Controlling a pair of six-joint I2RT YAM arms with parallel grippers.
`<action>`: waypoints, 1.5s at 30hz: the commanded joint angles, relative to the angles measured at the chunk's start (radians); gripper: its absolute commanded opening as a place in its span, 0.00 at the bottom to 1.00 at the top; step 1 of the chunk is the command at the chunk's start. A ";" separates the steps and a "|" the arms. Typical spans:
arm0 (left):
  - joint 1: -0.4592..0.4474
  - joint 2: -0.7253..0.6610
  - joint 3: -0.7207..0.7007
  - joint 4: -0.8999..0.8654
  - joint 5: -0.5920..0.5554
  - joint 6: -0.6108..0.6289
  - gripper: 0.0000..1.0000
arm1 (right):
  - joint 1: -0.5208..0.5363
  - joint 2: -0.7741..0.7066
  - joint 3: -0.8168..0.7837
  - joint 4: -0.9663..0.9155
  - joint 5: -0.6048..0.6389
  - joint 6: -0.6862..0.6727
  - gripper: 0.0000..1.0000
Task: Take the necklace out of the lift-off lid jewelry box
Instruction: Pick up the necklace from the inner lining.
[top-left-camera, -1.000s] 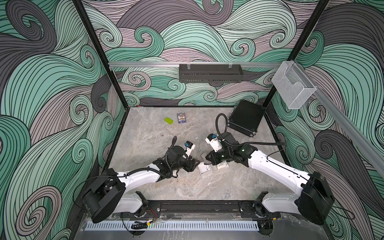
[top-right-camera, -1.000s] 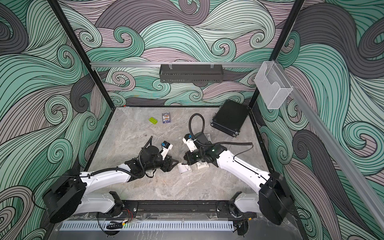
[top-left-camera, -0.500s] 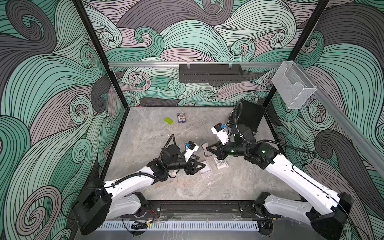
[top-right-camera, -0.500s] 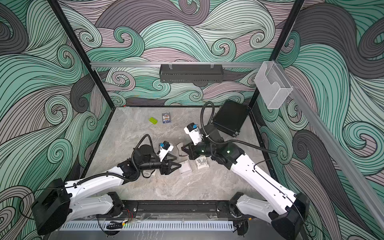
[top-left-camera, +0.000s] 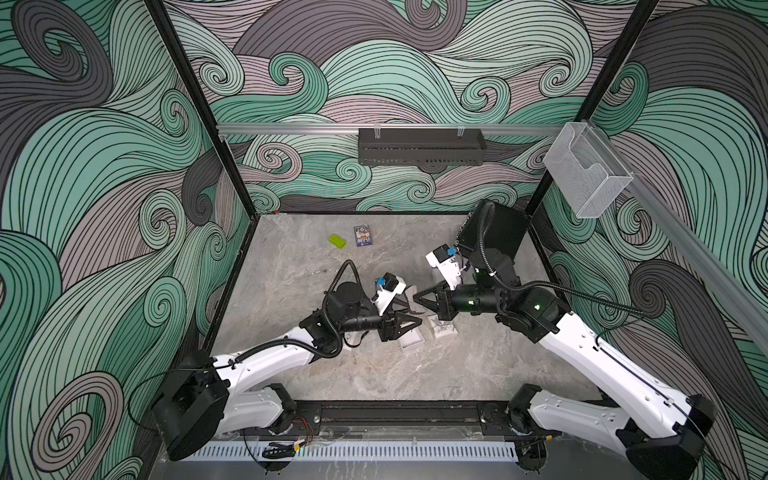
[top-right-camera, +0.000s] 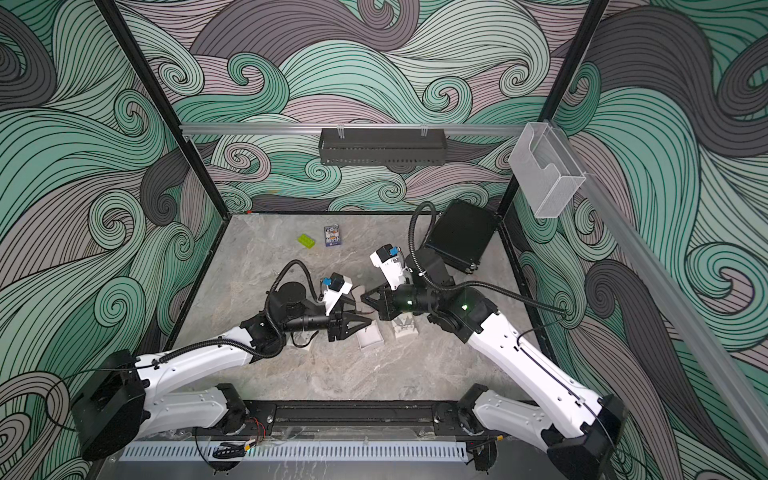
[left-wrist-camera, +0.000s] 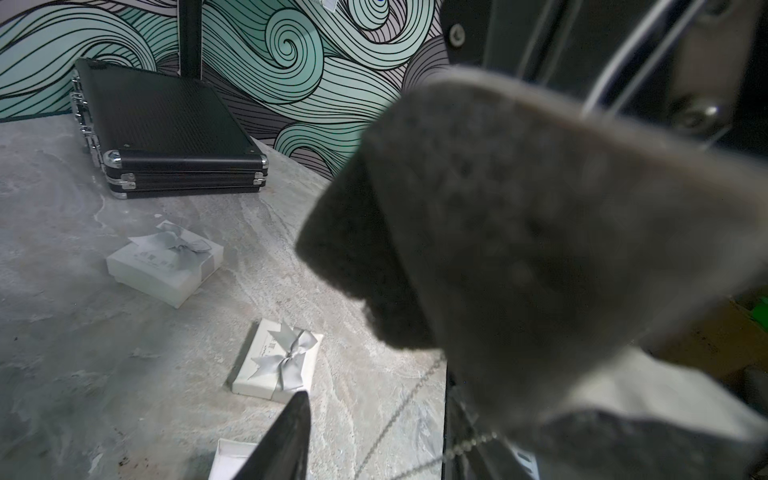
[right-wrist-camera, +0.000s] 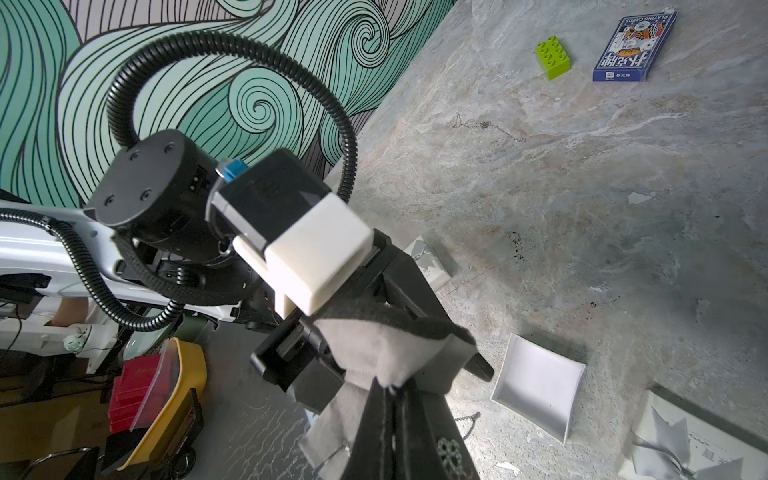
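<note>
My right claw (right-wrist-camera: 392, 390) is pressed together on a corner of the grey pad (right-wrist-camera: 386, 349). The necklace (left-wrist-camera: 409, 399) dangles off the pad, between the spread jaws of my left claw (top-right-camera: 362, 328), with the box base (right-wrist-camera: 536, 386) below. Risk, I judge: left closes on pad, misses the thin chain, chain slips off.

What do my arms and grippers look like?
The left arm and right arm: white shells, black joints, black corrugated cables. The right arm shows green lights. The left gripper and right gripper: black, triangular jaws, white-and-black wrist cameras with blue connectors.
</note>
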 joint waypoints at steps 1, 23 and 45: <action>-0.014 0.022 0.045 0.047 0.035 -0.007 0.44 | -0.004 -0.016 0.011 0.029 -0.009 0.016 0.00; -0.032 0.018 0.034 0.062 0.005 -0.056 0.00 | -0.010 -0.033 -0.068 0.191 0.277 0.068 0.00; -0.036 -0.129 0.029 -0.100 -0.192 -0.036 0.00 | -0.010 0.068 -0.201 0.376 0.356 -0.111 0.00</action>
